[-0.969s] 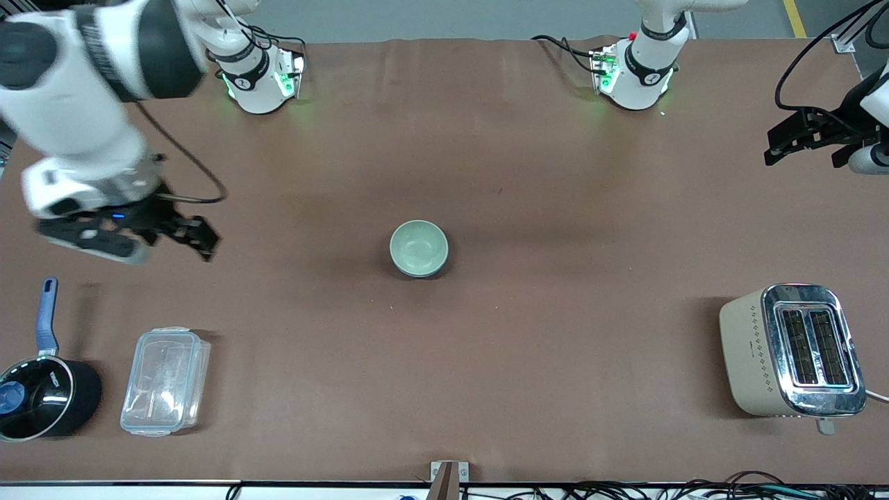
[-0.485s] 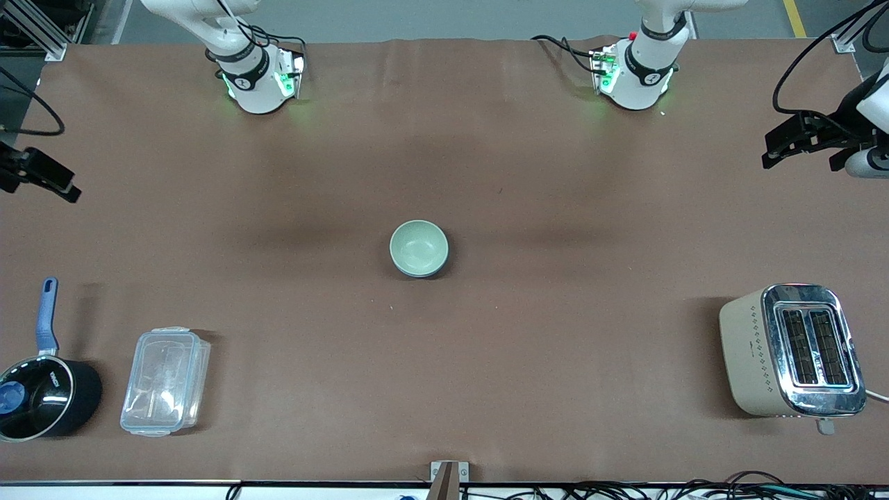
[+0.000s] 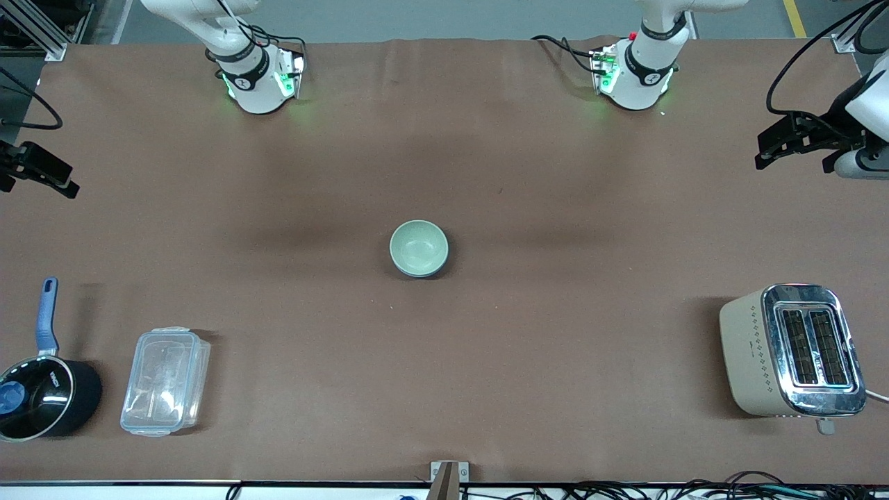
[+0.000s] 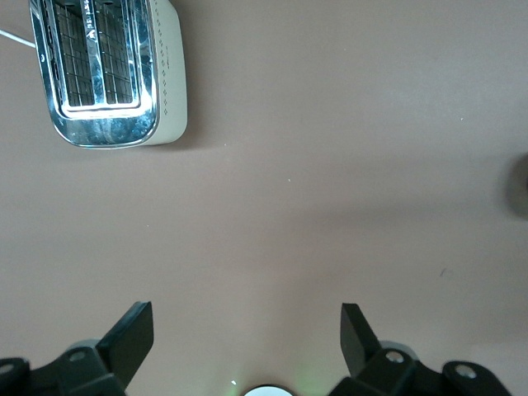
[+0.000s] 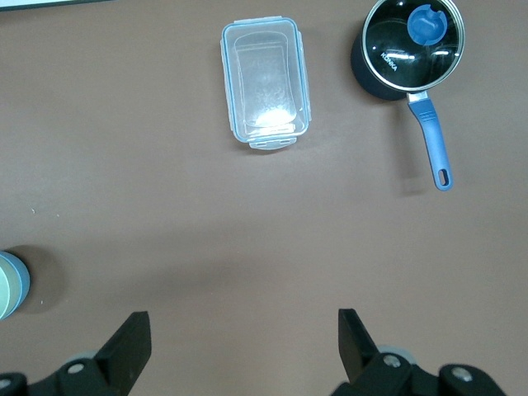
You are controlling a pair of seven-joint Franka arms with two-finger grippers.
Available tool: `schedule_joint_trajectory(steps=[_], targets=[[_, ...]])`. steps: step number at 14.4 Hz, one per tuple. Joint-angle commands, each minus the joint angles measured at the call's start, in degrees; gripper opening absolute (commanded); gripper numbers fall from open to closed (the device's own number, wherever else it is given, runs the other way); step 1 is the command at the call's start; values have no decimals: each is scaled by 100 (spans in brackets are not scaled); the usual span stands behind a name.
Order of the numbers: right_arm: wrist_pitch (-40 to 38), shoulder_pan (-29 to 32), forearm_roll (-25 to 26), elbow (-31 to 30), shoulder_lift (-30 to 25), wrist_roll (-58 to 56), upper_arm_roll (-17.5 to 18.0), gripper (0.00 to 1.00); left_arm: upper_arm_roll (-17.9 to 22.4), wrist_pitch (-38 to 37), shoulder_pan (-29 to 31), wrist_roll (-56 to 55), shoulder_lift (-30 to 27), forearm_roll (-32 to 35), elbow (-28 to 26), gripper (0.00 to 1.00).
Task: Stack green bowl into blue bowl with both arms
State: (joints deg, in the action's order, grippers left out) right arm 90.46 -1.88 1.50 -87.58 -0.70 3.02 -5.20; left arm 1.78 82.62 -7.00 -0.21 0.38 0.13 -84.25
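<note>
The pale green bowl [image 3: 417, 246] sits nested inside the blue bowl [image 3: 444, 262] at the middle of the table; only a thin blue rim shows around it. Both bowls show at the edge of the right wrist view, the green bowl [image 5: 5, 286] inside the blue bowl [image 5: 24, 285]. My right gripper [image 3: 43, 174] [image 5: 243, 334] is open and empty over the table edge at the right arm's end. My left gripper [image 3: 772, 148] [image 4: 247, 330] is open and empty, up over the left arm's end of the table.
A beige and chrome toaster [image 3: 792, 351] [image 4: 107, 70] stands near the front camera at the left arm's end. A clear lidded container [image 3: 165, 382] [image 5: 265, 82] and a black saucepan with a blue handle [image 3: 42, 396] [image 5: 410, 45] stand near the front camera at the right arm's end.
My right arm has swung away from the area above the container out to the table edge at its own end. My left gripper has drifted slightly. The bowls have not moved.
</note>
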Motion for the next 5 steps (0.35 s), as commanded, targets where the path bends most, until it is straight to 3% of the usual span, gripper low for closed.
schedule_joint_trajectory(steps=[1, 5], targets=[[-98, -67, -27, 119, 43, -73, -77, 100, -2, 26, -29, -14, 41, -84, 206, 100], [-72, -84, -27, 119, 52, -73, -68, 100, 6, 17, -12, -23, 41, -31, 216, 100]])
